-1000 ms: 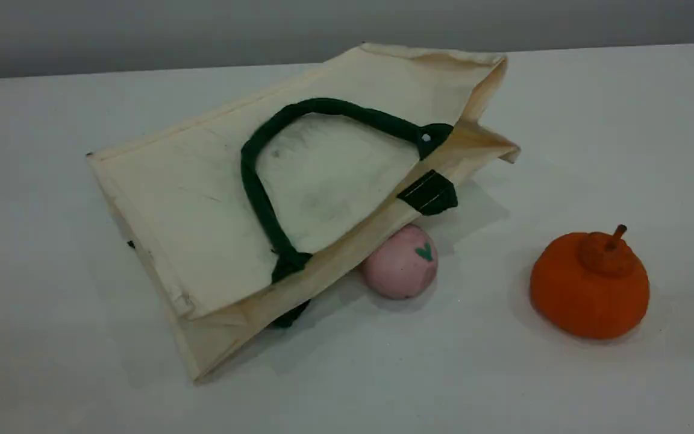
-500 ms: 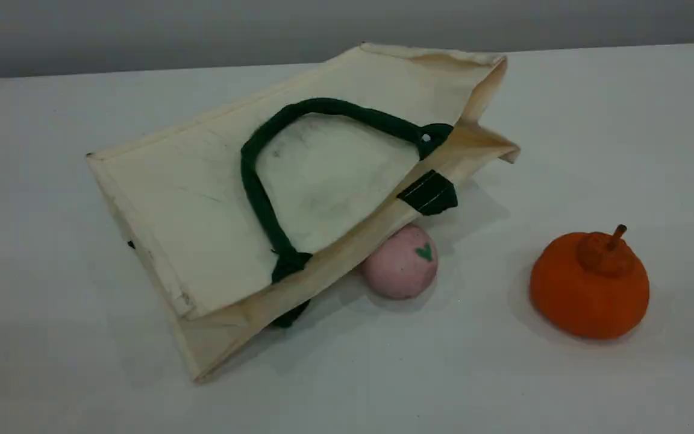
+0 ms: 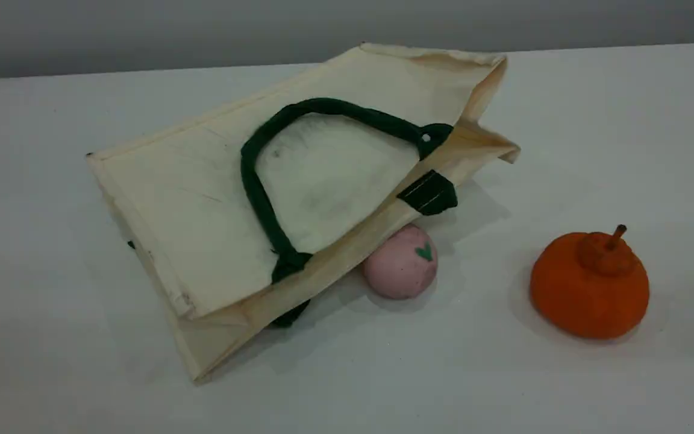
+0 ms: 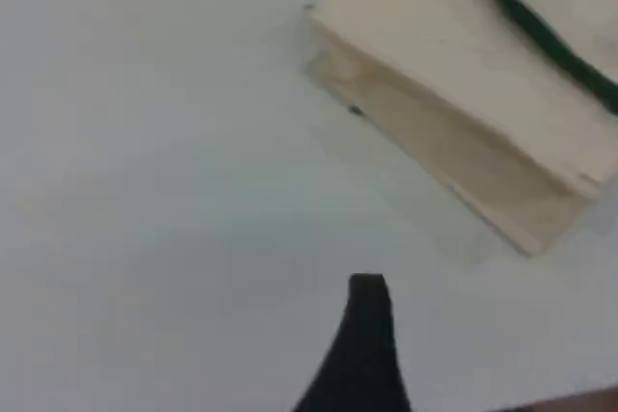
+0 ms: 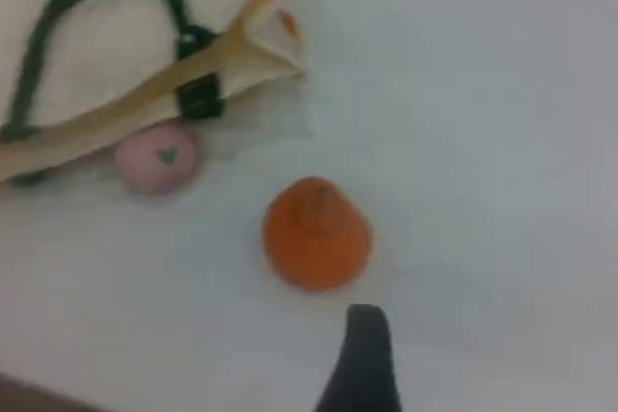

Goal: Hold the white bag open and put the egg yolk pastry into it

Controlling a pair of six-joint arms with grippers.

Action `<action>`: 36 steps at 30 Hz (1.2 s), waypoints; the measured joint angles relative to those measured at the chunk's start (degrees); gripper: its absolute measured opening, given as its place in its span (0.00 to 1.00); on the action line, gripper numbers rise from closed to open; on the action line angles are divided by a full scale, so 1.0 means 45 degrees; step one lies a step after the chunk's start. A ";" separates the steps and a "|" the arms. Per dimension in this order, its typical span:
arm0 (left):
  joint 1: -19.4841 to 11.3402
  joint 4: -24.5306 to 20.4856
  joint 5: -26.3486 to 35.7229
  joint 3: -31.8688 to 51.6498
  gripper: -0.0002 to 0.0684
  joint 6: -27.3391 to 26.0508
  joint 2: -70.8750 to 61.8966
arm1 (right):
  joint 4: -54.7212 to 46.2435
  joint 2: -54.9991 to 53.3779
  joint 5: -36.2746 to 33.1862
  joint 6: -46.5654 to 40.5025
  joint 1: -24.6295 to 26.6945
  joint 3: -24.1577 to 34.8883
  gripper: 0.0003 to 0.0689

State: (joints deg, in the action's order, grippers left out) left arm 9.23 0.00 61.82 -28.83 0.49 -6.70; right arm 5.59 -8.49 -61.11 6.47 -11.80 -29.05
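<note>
The white bag point(image 3: 202, 199) lies on its side on the table, its mouth facing right and only slightly parted. A dark green handle point(image 3: 256, 187) rests on its upper face. The egg yolk pastry is in view. Neither arm shows in the scene view. In the left wrist view a single dark fingertip point(image 4: 368, 301) hovers over bare table, down-left of the bag's bottom corner point(image 4: 454, 74). In the right wrist view one dark fingertip point(image 5: 365, 335) hangs just below an orange pumpkin-shaped toy point(image 5: 317, 233), with the bag's mouth point(image 5: 232, 55) beyond. Nothing is between either gripper's fingers.
The pink egg yolk pastry with a green mark point(image 3: 401, 262) sits against the bag's lower edge near the mouth. The orange pumpkin-shaped toy point(image 3: 588, 286) with a brown stem stands to the right. The white table point(image 3: 564, 120) stretches around them to a grey wall behind.
</note>
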 joint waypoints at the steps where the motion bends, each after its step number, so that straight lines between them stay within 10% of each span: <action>1: -0.0288 0.0000 0.0000 0.0000 0.86 0.0000 0.0000 | 0.0000 0.0014 0.0000 0.0000 0.0377 0.0000 0.80; 11: -0.2034 0.0000 0.0000 0.0000 0.86 0.0000 0.0000 | 0.0000 0.1334 0.0000 0.0000 0.1670 0.0000 0.80; 36: -0.1606 0.0000 0.0000 0.0000 0.86 0.0000 0.0000 | 0.0044 0.1888 -0.0011 0.0008 0.1870 -0.0002 0.80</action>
State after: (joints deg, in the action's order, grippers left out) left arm 2.00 0.00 61.82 -28.83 0.49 -6.70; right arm 5.79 0.00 -61.16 6.51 -3.39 -29.06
